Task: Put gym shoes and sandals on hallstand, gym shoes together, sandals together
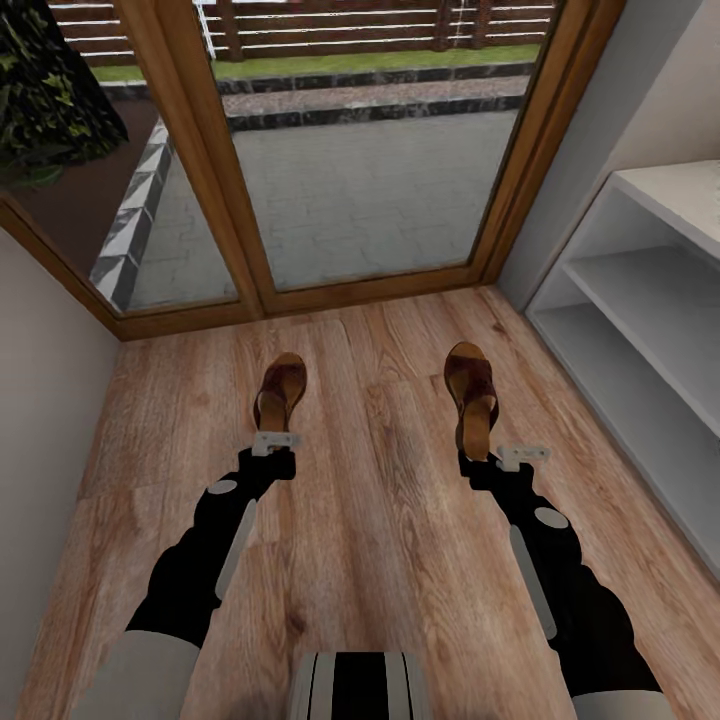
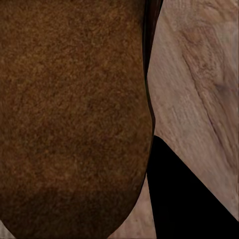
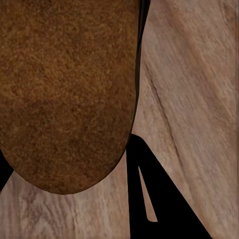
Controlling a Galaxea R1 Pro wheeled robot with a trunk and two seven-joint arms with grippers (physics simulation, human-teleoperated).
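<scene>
Two dark brown sandals are held in my grippers above the wood-plank corridor floor [image 1: 380, 480], the left sandal [image 1: 281, 390] and the right sandal [image 1: 472, 392]. My left gripper [image 1: 274, 432] sits over the left sandal's heel. Its wrist view has the tan-brown insole [image 2: 74, 109] very close, with one black finger [image 2: 189, 199] pressed against the sandal's edge. My right gripper [image 1: 487, 455] sits at the right sandal's heel. In its wrist view the insole [image 3: 69, 89] lies between the fingers, one finger [image 3: 164, 199] touching its side. The pale hallstand [image 1: 640, 300] stands at the right. The gym shoes are out of view.
A wood-framed glass door [image 1: 370, 190] closes the corridor ahead, with paving outside. A plain wall [image 1: 40, 400] runs along the left. The hallstand's open shelves [image 1: 660, 290] face the floor strip on the right.
</scene>
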